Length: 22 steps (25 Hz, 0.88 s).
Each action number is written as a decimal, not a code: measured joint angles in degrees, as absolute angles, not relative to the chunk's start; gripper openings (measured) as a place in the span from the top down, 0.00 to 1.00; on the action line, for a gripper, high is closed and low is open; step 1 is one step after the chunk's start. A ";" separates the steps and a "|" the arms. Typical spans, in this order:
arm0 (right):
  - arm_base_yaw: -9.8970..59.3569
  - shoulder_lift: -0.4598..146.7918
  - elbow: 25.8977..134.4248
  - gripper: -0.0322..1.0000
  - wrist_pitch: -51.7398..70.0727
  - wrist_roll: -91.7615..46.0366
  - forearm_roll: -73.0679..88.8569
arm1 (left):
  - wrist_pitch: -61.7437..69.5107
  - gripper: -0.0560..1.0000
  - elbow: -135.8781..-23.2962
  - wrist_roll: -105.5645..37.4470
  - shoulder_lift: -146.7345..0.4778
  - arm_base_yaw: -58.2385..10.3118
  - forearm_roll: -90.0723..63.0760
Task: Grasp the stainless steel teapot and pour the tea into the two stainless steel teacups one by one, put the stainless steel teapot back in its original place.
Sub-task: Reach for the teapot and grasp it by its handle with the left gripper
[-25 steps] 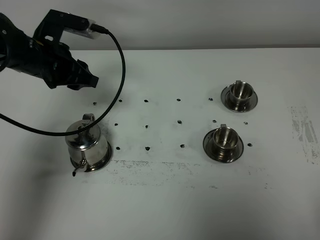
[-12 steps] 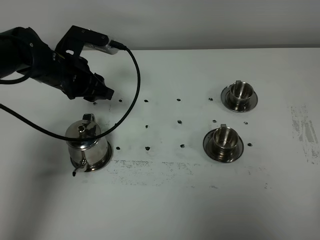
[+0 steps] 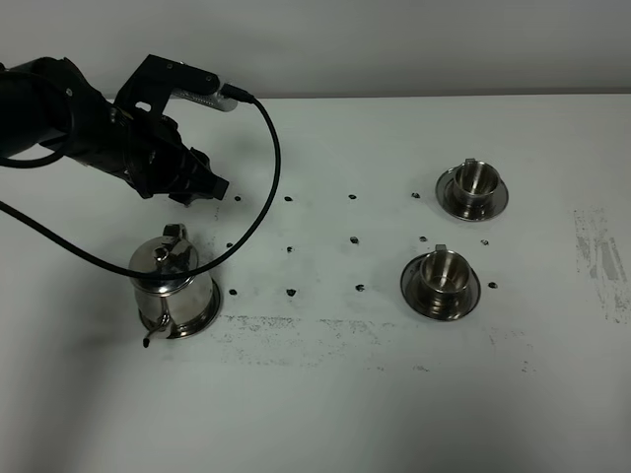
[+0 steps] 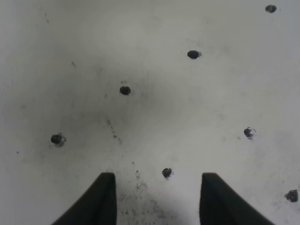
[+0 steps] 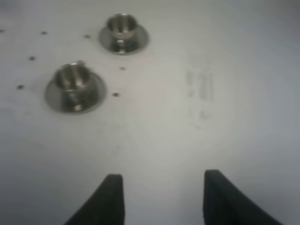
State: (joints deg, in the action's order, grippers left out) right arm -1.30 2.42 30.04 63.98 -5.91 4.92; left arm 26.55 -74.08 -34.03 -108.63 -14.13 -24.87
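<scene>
- Left side of desk (image 3: 325, 414): teapot (image 3: 174, 286) upright, lid (image 3: 161, 254) on, contents hidden.
- Just beyond it hovers left tool (image 3: 204, 186), jaws apart, empty.
- Pot's loop handle (image 3: 175, 234) faces that tool; spout (image 3: 148, 338) points away, toward near edge.
- Off at the right, right tool (image 5: 161, 177) spread wide, empty; left arm nearer the pot.
- Far cup (image 3: 473, 180) and near cup (image 3: 441, 269) on saucers (image 3: 498, 202), right side; both look empty.

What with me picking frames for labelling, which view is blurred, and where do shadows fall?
Exterior high: sharp, evenly lit; the shiny squat steel teapot casts a faint shadow on the white table. Left wrist: black dots crisp, grey shadow mid-frame. Right wrist: soft throughout; both small steel teacups hazy.
</scene>
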 joint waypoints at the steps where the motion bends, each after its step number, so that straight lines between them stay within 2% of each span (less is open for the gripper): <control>1: 0.34 2.42 30.04 0.59 63.98 -5.91 4.92 | 26.55 0.57 -74.08 -34.03 -108.63 -14.13 -24.87; 5: 6.03 2.42 30.01 0.59 63.98 -5.91 4.92 | 27.09 0.57 -75.20 -34.14 -108.63 -14.13 -24.87; 14: 6.27 2.42 30.01 0.59 63.98 -5.91 4.94 | 29.58 0.57 -78.01 -34.09 -108.63 -14.92 -23.86; 22: 6.27 2.42 30.01 0.59 63.98 -5.91 4.94 | 30.05 0.57 -79.58 -33.79 -108.63 -21.60 -20.38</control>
